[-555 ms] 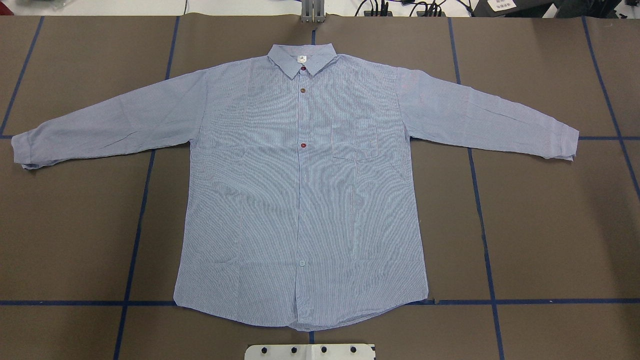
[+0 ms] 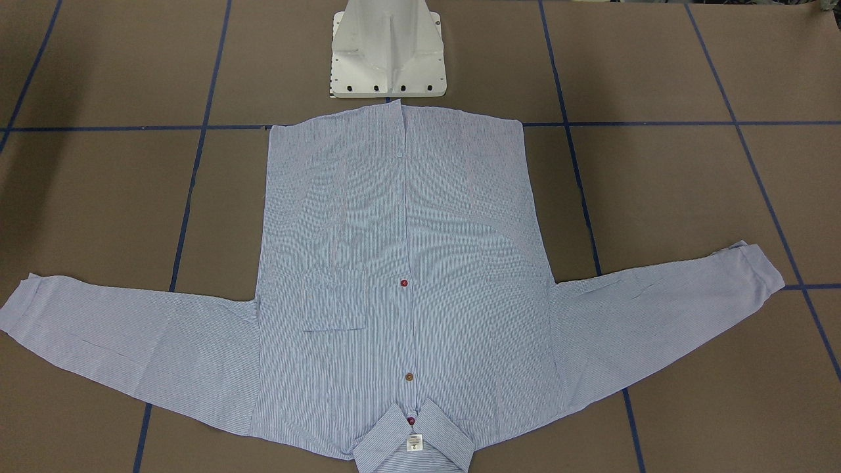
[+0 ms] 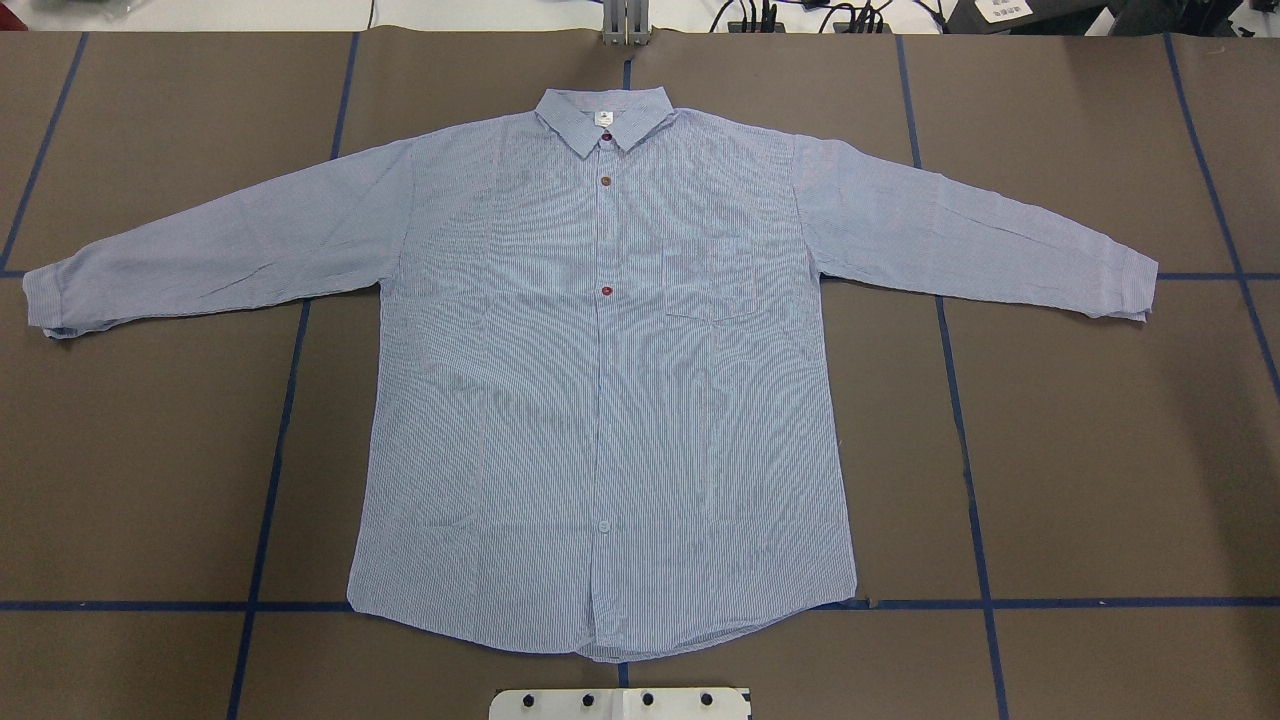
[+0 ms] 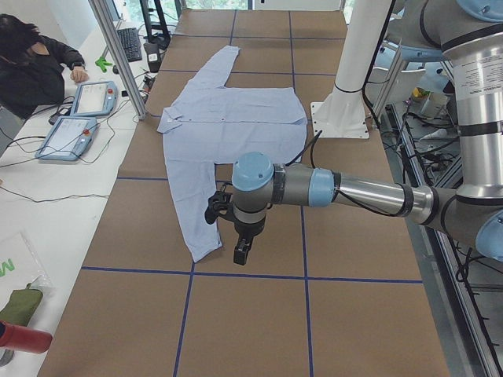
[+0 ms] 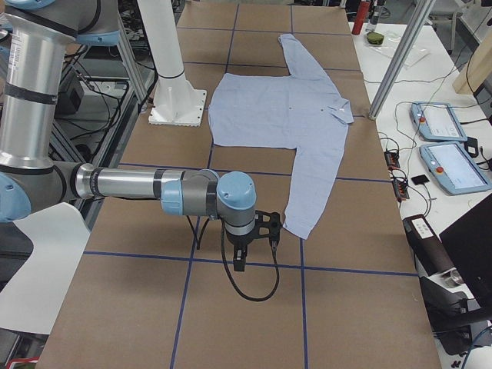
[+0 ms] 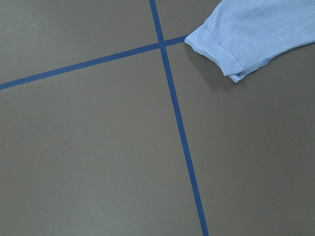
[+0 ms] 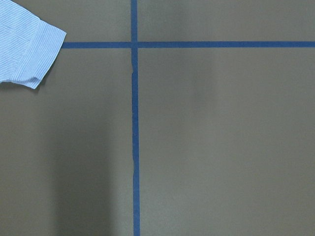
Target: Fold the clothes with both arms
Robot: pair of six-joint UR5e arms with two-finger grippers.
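The light blue striped shirt lies flat, face up and buttoned, on the brown table, with both sleeves spread out; its collar points away from the robot. It also shows in the front view. Neither arm shows in the overhead or front view. In the left side view my left gripper hangs above the table just beside the near sleeve cuff; that cuff shows in the left wrist view. In the right side view my right gripper hangs beside the other cuff, which shows in the right wrist view. I cannot tell whether either gripper is open or shut.
The white pedestal base stands at the shirt's hem. Blue tape lines grid the table. An operator sits at a side bench with tablets. An aluminium post stands at the table's far edge.
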